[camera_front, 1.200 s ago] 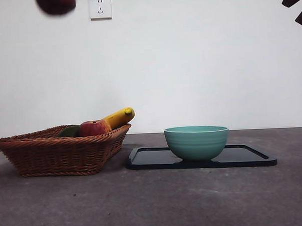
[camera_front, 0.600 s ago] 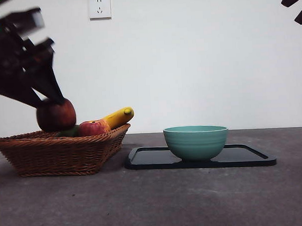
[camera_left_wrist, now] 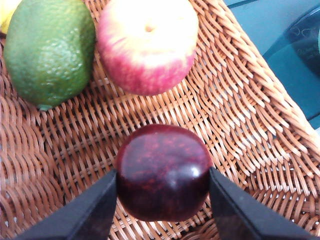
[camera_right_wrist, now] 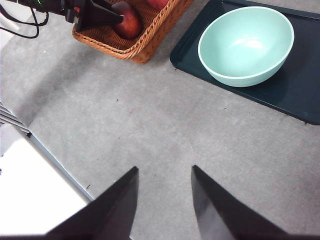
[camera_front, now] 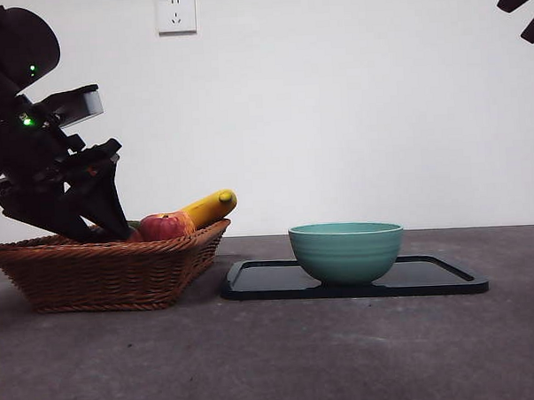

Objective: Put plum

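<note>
Front view: the left gripper (camera_front: 109,232) reaches down into the wicker basket (camera_front: 111,273) from the left edge, its tips below the rim. An apple (camera_front: 163,227) and a banana (camera_front: 210,207) show above the rim. Beside the basket a green bowl (camera_front: 347,251) stands on a black tray (camera_front: 448,279). The right gripper (camera_front: 525,12) is only a dark tip at the top corner.

Left wrist view: the plum (camera_left_wrist: 164,171) sits between the two jaws, clasped on both sides, down on the basket's weave (camera_left_wrist: 240,125). The apple (camera_left_wrist: 148,45) and a green fruit (camera_left_wrist: 49,50) lie side by side further in, apart from the plum.

Right wrist view: the right gripper (camera_right_wrist: 162,192) hangs over bare table (camera_right_wrist: 150,125), jaws parted and holding nothing. The bowl (camera_right_wrist: 246,45) has nothing in it; the plum (camera_right_wrist: 127,21) is in the basket (camera_right_wrist: 135,47)
</note>
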